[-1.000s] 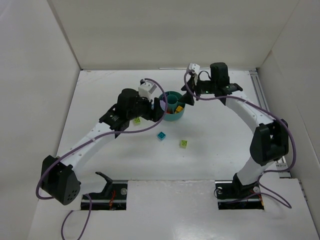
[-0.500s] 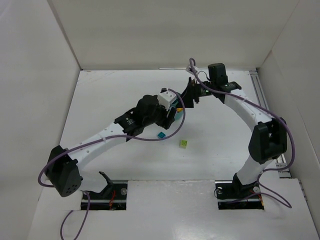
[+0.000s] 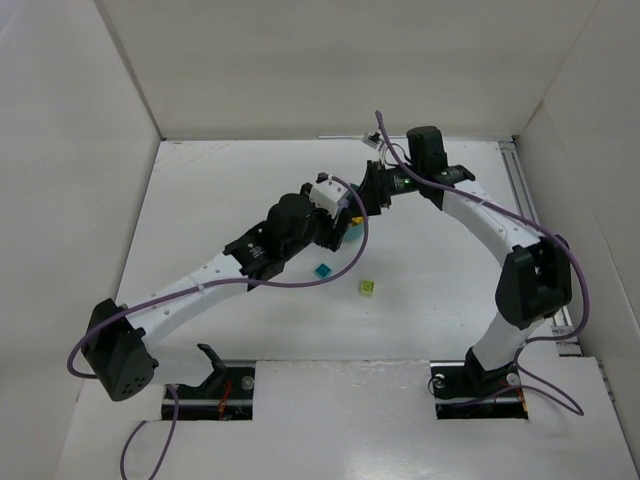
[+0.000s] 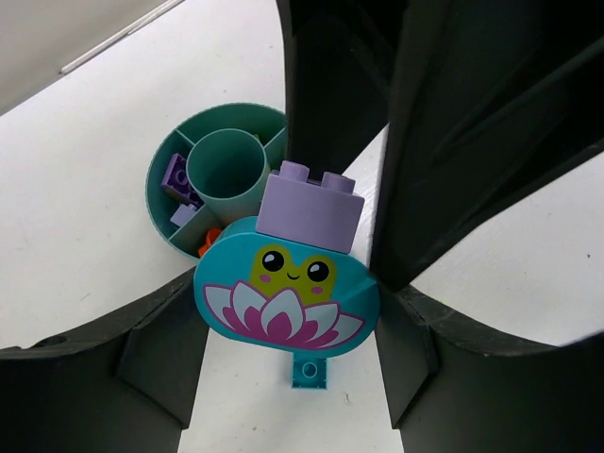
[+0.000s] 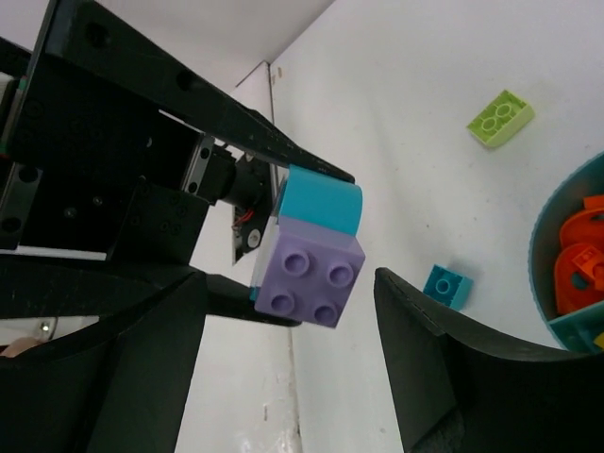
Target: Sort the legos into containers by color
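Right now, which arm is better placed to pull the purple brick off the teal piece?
Right, probably. The right gripper is open and faces the purple brick, framed between its fingers in its wrist view, while the left gripper is clamped on the teal piece joined to that brick.

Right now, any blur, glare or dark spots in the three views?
Top external: even light, sharp, but the left arm hides most of the dish. Left wrist: frog brick crisp, left fingers near-black. Right wrist: purple brick sharp, right fingers dark, featureless.
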Action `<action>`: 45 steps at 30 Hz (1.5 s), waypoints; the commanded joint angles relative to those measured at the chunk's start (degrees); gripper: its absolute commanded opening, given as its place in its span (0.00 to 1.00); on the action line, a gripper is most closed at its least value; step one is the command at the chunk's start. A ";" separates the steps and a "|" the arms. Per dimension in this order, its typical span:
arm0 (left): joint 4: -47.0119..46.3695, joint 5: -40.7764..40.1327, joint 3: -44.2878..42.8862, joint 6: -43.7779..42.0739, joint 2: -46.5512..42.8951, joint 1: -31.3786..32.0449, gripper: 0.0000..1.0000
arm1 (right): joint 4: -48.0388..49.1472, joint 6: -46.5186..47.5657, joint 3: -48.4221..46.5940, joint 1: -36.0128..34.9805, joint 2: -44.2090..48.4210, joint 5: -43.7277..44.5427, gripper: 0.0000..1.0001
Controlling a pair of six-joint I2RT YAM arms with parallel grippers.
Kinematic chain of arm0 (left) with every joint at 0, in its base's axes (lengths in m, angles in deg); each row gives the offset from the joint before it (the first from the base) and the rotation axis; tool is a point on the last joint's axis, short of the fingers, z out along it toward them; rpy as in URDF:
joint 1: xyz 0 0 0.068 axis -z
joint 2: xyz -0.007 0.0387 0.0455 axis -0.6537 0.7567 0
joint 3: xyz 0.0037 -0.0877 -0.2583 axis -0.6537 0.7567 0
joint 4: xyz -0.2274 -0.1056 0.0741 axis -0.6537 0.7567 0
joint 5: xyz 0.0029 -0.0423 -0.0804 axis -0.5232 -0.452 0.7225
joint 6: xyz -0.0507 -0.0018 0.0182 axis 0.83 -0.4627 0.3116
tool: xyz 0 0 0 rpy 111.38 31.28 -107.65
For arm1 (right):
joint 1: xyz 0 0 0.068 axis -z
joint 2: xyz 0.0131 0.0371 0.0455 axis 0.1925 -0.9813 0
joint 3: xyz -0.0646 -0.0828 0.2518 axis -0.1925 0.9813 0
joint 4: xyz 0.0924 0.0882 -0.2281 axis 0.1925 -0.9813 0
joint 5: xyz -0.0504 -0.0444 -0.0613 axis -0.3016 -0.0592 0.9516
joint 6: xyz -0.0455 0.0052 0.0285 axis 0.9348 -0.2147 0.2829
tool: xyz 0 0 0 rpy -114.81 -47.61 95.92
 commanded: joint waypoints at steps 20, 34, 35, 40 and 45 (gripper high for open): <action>-5.28 -2.89 4.55 3.19 -3.60 1.67 0.00 | 9.42 -5.62 -3.35 4.46 -0.20 0.50 0.17; -0.46 1.40 6.41 21.63 -4.76 -12.38 0.01 | 10.48 3.16 -13.10 7.29 -8.54 2.17 0.16; 0.34 2.72 4.58 23.14 -3.70 -14.39 0.01 | 10.48 7.35 -15.54 6.76 -9.24 2.78 0.16; 3.95 24.90 -1.15 31.14 1.57 -31.62 0.01 | 3.21 24.67 -27.06 4.57 -16.45 9.08 0.16; 3.95 28.58 -1.77 32.64 4.13 -36.65 0.01 | -19.62 44.10 -46.63 -1.92 -25.14 28.16 0.16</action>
